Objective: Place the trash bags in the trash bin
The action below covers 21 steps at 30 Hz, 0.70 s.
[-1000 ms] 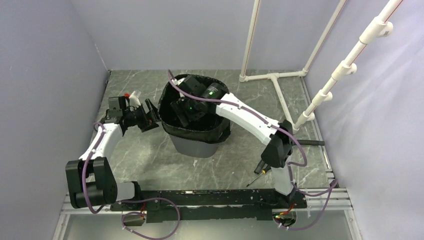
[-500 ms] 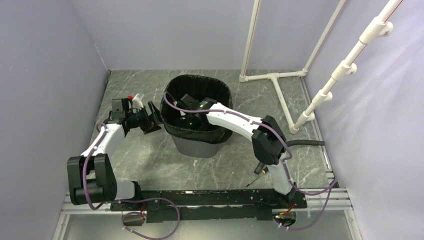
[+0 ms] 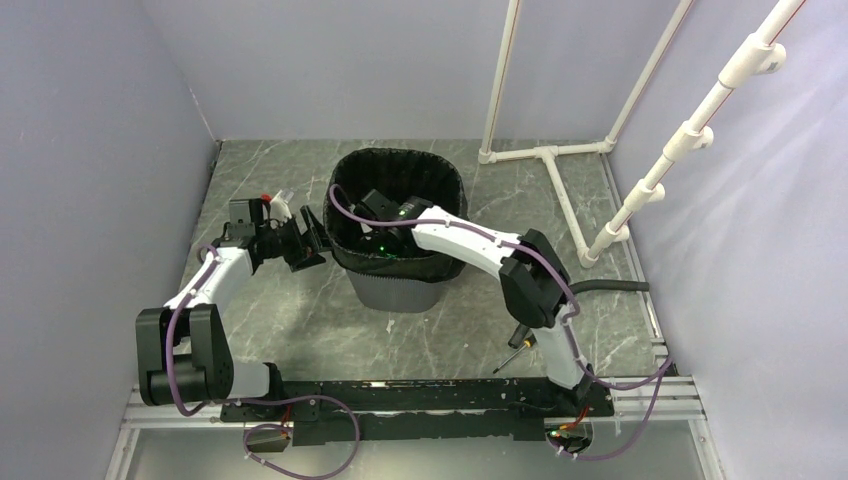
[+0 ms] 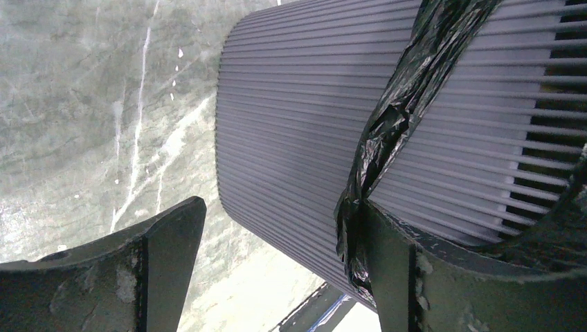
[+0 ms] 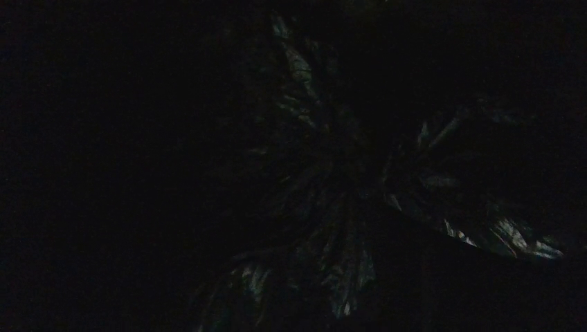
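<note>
Black shiny plastic trash bag (image 3: 400,158) sits inside the dark grey mesh plastic trash bin (image 3: 395,292), with its top folded out over the bin's rim. The left gripper (image 3: 306,240) is just beside the bin's left wall. Its jaws are wide open, and one finger (image 4: 394,270) touches a hanging strip of the bag. The right gripper (image 3: 372,238) reaches down inside the bin. It is dark in there, and its jaws stand open.

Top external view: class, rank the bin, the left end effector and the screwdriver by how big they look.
Largest: bin.
Next: left end effector.
Smallest: screwdriver.
The end effector sits higher, nearer the camera, which may enlarge it a little.
</note>
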Tool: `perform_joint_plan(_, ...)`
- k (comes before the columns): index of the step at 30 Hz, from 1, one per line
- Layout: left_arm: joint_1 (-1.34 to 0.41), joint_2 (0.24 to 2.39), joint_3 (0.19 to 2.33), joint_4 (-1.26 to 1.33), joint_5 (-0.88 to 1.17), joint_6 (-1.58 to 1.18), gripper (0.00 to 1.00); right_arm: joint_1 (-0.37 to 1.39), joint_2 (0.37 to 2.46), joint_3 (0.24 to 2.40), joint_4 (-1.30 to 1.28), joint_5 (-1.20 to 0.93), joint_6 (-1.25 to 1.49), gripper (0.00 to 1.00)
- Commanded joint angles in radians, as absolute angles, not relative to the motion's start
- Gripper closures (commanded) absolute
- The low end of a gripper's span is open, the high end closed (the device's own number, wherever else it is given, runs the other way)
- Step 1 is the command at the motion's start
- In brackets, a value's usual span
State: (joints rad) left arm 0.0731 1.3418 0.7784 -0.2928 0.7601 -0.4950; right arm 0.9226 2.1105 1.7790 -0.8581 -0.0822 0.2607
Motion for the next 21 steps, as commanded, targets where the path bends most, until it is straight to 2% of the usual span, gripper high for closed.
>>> perform_joint_plan(1, 0.060, 1.323, 0.785, -0.304, 0.744, -0.494, 0.13, 0.928, 1.967, 1.821, -0.826, -0.027, 0.261, 0.13)
perform_joint_plan(8, 0.059, 1.315, 0.781, -0.302, 0.732, -0.503, 0.13, 0.927, 1.903, 1.804, -0.854, 0.093, 0.338, 0.11)
perform_joint_plan(12, 0.060, 1.317, 0.775, -0.281, 0.732, -0.517, 0.14, 0.916, 1.811, 1.793, -0.753, 0.064, 0.350, 0.10)
perform_joint_plan(21, 0.060, 1.303, 0.749, -0.264, 0.741, -0.530, 0.15, 0.906, 1.682, 1.904, -0.765, 0.153, 0.319, 0.09)
